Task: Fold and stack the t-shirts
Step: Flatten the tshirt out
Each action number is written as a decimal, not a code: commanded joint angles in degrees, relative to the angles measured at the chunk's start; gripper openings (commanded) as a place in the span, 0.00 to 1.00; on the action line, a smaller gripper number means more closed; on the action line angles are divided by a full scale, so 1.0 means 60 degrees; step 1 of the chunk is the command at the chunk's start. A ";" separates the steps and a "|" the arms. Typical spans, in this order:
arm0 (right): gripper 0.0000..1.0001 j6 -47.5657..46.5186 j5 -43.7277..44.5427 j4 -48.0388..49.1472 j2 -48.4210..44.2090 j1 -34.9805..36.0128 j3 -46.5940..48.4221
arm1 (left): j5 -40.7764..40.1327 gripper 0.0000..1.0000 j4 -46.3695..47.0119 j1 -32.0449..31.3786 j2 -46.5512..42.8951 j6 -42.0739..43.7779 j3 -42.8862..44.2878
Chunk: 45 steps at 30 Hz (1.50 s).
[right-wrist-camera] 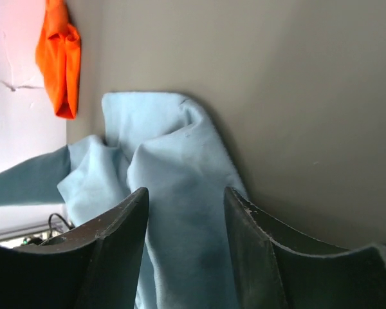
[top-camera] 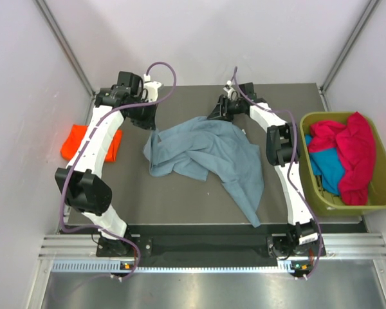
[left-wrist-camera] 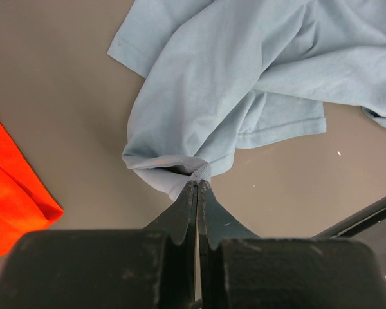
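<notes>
**Grey-blue shirt at mid-table, both claws at its far edge.** The grey-blue shirt (top-camera: pixel 206 154) lies crumpled at the middle of the table (top-camera: pixel 180 206), between your two arms. Your left claw (left-wrist-camera: pixel 197 183) is pressed together on a small pinch of the shirt's edge. Your right claw (right-wrist-camera: pixel 186 193) stands apart, a finger on either side of a raised fold, gripping nothing.

The orange shirt (top-camera: pixel 72 143) lies at the table's left edge, apparently folded and partly hidden under the left arm. The pink shirt (top-camera: pixel 355 151) and teal shirt (top-camera: pixel 328 168) are heaped in the bin (top-camera: pixel 347 207) at the right.

Expect the cloth to be light and limp. It will likely sag and drag, and may slip from a shallow pinch. Take hold deep at a hem or shoulder corner.

Which part of the shirt the left claw holds cannot be told. The collar is lost among the folds, and most of the teal shirt is hidden under the pink one.
</notes>
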 commanded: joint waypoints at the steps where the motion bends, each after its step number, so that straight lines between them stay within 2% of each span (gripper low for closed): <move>1: 0.51 -0.0445 0.0744 0.0094 0.0305 0.0168 0.0742 | -0.0054 0.00 -0.0035 0.0010 -0.0452 0.0095 0.0179; 4: 0.51 -0.0885 0.1608 -0.0330 0.0451 0.0416 0.1124 | -0.0083 0.00 -0.0093 0.0010 -0.0657 0.0080 0.0018; 7: 0.46 -0.1106 0.1903 -0.0580 0.0656 0.0767 0.1315 | -0.0040 0.00 -0.0122 0.0010 -0.0803 0.0066 -0.0099; 10: 0.35 -0.1383 0.2167 -0.1077 0.0774 0.1237 0.1329 | 0.0034 0.00 -0.0123 0.0010 -0.0935 0.0022 -0.0216; 11: 0.20 -0.1486 0.2225 -0.1166 0.0774 0.1354 0.1242 | 0.0063 0.00 -0.0108 0.0010 -0.1008 -0.0007 -0.0275; 15: 0.00 -0.1677 0.2416 -0.1314 0.0803 0.1779 0.1285 | 0.0136 0.00 -0.0020 0.0010 -0.1082 -0.0081 -0.0290; 20: 0.00 -0.2188 0.3117 -0.1489 0.0263 0.1736 0.1549 | 0.0107 0.00 -0.0005 0.0010 -0.1286 -0.0081 -0.0348; 24: 0.00 -0.2994 0.3704 -0.1782 -0.1083 0.1341 0.1608 | 0.0180 0.00 0.0097 0.0010 -0.1521 -0.0081 -0.0451; 25: 0.00 -0.3199 0.3850 -0.2014 -0.1855 0.1152 0.1579 | 0.0166 0.00 0.0126 0.0010 -0.1565 -0.0081 -0.0465; 27: 0.00 -0.3624 0.4144 -0.2221 -0.2766 0.0961 0.1068 | 0.0122 0.00 0.0214 0.0024 -0.1697 -0.0095 -0.0495; 28: 0.00 -0.3713 0.4246 -0.2425 -0.3742 0.0829 0.0761 | 0.0122 0.00 0.0330 0.0025 -0.1755 -0.0095 -0.0524; 37: 0.00 -0.4417 0.4862 -0.4124 -0.9018 0.0271 -0.4642 | 0.0707 0.00 0.1181 0.0025 -0.2576 -0.0183 -0.1197; 38: 0.00 -0.4417 0.4863 -0.4155 -0.9388 0.0286 -0.5677 | 0.0751 0.00 0.1225 0.0025 -0.2649 -0.0183 -0.1299; 42: 0.00 -0.4373 0.4862 -0.4243 -1.1086 0.0577 -0.8114 | 0.0912 0.00 0.1401 0.0025 -0.2840 -0.0183 -0.1462; 45: 0.00 -0.4299 0.4424 -0.4404 -1.1500 0.0870 -0.9712 | 0.1001 0.00 0.1328 0.0025 -0.2898 -0.0081 -0.1374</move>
